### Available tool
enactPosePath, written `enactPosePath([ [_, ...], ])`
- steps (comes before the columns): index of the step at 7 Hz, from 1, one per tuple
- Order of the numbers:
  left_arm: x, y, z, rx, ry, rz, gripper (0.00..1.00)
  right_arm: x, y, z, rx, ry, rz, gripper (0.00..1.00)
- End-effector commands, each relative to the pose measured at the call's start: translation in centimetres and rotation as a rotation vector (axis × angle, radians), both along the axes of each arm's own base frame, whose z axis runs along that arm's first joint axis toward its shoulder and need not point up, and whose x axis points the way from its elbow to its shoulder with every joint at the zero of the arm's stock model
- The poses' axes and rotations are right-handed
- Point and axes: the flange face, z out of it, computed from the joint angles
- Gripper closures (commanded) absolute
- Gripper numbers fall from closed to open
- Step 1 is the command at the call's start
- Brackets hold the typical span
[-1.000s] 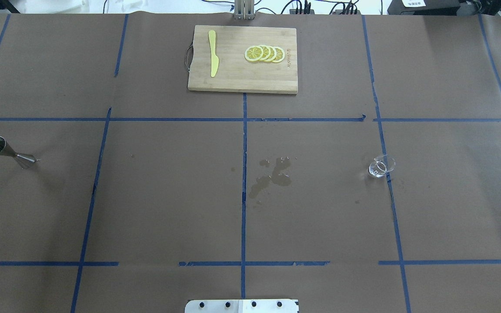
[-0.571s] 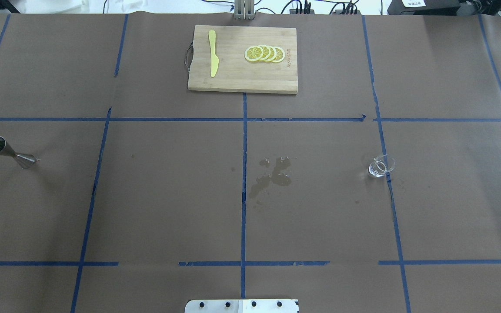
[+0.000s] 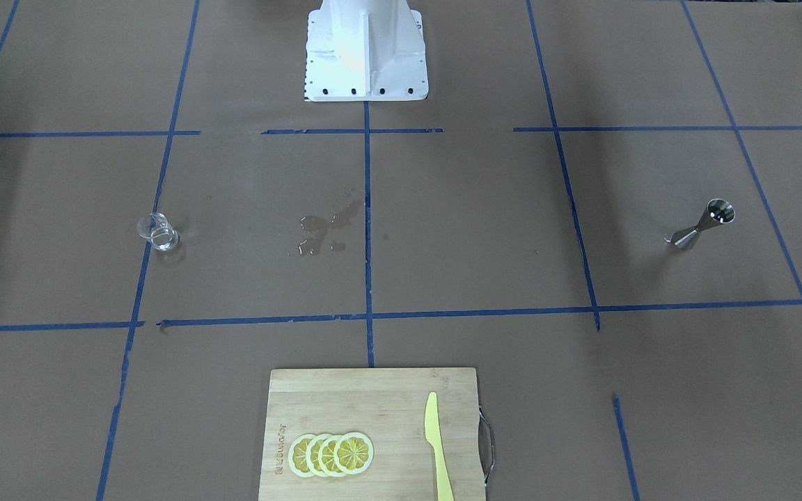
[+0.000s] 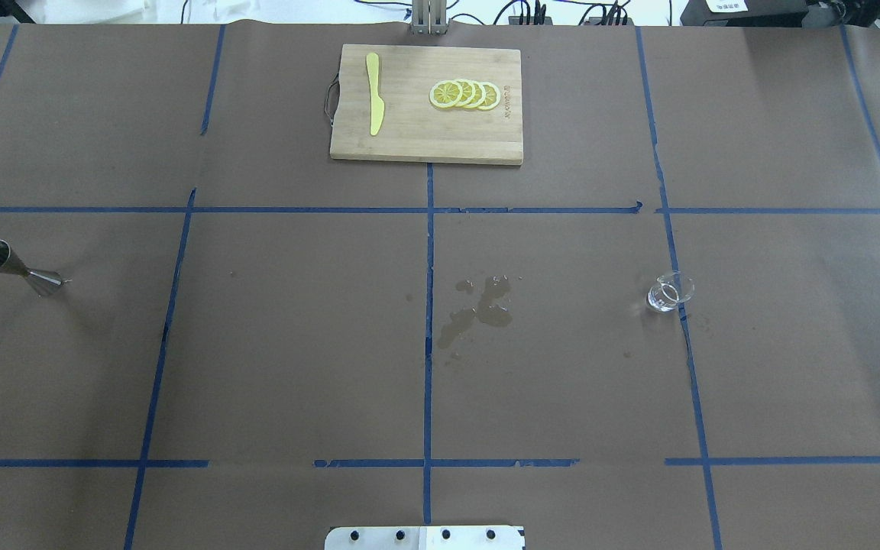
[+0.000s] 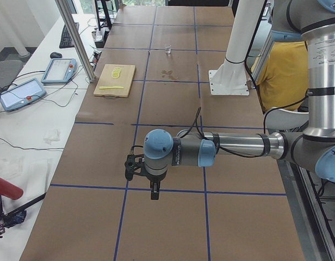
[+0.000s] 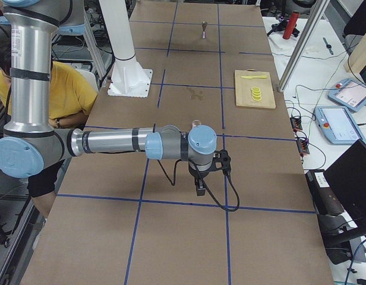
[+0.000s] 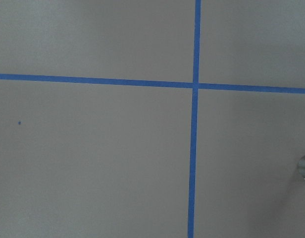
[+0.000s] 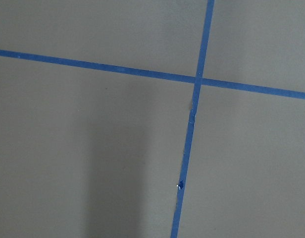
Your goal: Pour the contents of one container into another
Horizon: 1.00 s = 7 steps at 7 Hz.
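Observation:
The clear glass cup (image 4: 669, 292) stands upright on the right half of the table, on a blue tape line; it also shows as the cup (image 3: 157, 232) in the front-facing view. The silver jigger (image 4: 16, 267) stands near the far left edge, seen again as the jigger (image 3: 704, 224). Neither gripper appears in the overhead or front-facing views. The left gripper (image 5: 153, 187) hangs over bare paper, far from both vessels, and shows only in the left side view. The right gripper (image 6: 199, 187) shows only in the right side view. I cannot tell whether either is open or shut.
A wooden cutting board (image 4: 409, 145) with lemon slices (image 4: 464, 95) and a yellow knife (image 4: 374, 93) lies at the table's far middle. A wet spill (image 4: 478, 309) marks the paper at centre. The robot's base plate (image 4: 425, 537) sits at the near edge.

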Motion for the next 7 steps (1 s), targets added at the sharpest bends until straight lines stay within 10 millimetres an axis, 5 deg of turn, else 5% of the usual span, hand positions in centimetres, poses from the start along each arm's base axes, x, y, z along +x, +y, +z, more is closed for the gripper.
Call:
enactPosePath([
  [1, 2.1, -0.6, -0.4, 0.008, -0.002, 0.051, 0.0, 0.0, 0.0, 0.3, -0.007, -0.002, 0.0, 0.0],
  [7, 3.7, -0.8, -0.6, 0.048, -0.005, 0.193, 0.0, -0.1, 0.0, 0.7, -0.015, -0.014, -0.003, 0.0],
])
